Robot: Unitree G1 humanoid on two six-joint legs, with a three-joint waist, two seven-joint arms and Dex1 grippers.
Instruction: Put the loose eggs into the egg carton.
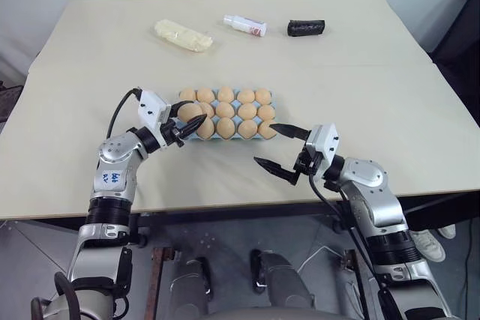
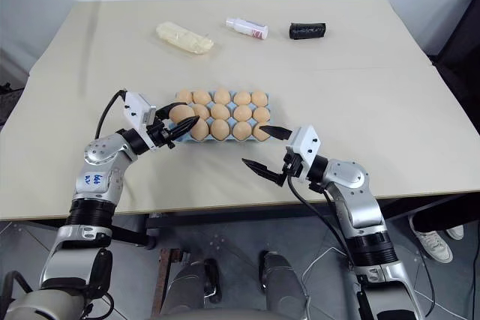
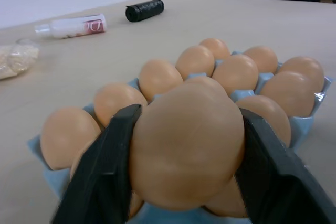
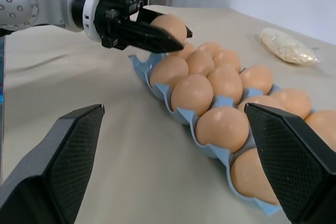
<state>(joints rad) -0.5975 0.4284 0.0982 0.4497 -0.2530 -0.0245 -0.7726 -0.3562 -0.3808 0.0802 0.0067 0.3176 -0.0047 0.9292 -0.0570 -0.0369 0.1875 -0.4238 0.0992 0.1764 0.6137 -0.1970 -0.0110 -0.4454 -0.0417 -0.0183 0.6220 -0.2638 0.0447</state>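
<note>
While the left gripper (image 1: 180,130) pinches an egg (image 1: 190,113) over the egg carton (image 2: 264,132) at its 9 o'clock end — prob. for the last free cup. Right gripper (image 1: 280,148) waits at 5 o'clock, jaws spread wide — empty.

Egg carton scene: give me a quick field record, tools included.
carton: light blue egg carton at mid-table, cups nearly all filled with tan eggs
held egg: egg clamped between the left tool fingers, over the carton's left end
left tool: shut on the egg
right tool: right tool open, holding nothing, beside the carton's near right corner
far table edge: pale yellow bag, white bottle, black roll
loose eggs on table: none visible
</note>
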